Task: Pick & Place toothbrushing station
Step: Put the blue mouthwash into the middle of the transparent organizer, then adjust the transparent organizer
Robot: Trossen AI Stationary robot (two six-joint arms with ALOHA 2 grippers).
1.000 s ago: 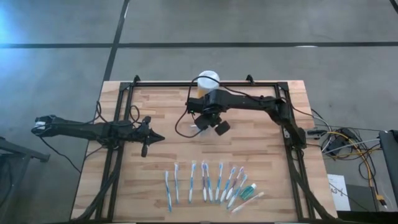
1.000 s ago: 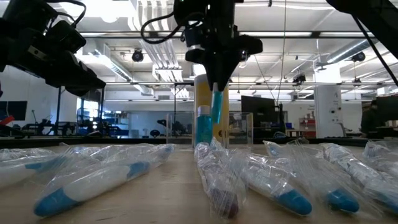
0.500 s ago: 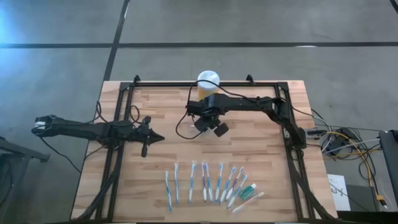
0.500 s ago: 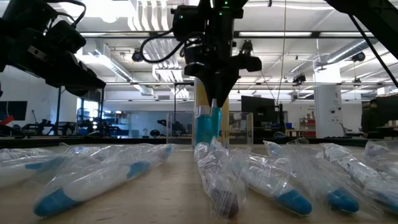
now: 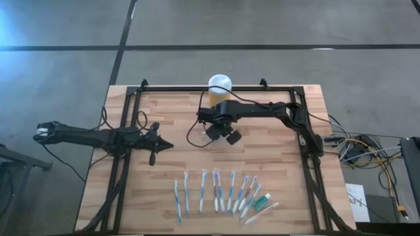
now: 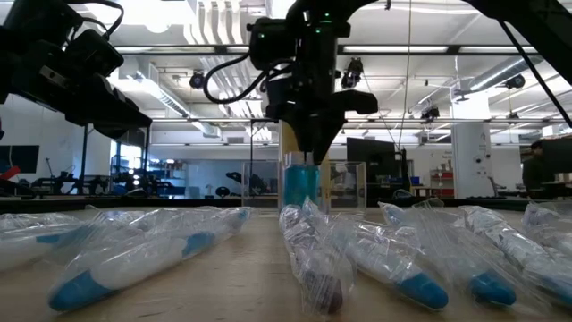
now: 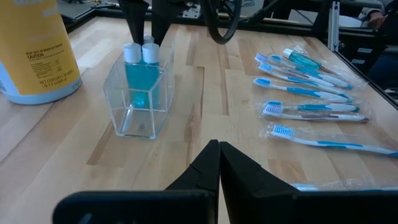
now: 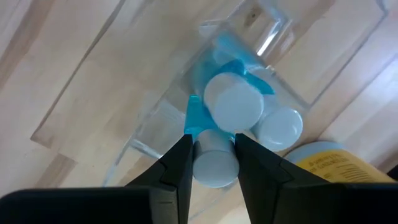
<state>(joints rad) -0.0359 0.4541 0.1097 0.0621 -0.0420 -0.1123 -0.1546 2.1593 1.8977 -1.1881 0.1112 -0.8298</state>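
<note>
Station: the toothbrushing station [image 7: 139,99], a clear plastic holder, stands upright on the counter [image 7: 205,93] just beside the yellow jar [image 7: 34,50], blue tubes [image 7: 142,73] with white caps inside.
Right gripper: the right gripper [image 8: 211,158] hangs over the holder, fingers slightly apart either side of a white cap [image 8: 215,165]; whether they grip it cannot be told.
Left gripper: the left gripper [image 7: 219,163] waits at the counter's left, fingers together.
Handling: probably light, stiff, slick and easily tipped; a wall's top rim looks the surest hold.
Writing: small print on the jar, unreadable.
Elsewhere: wrapped toothbrushes [image 5: 220,193] lie close together.
</note>
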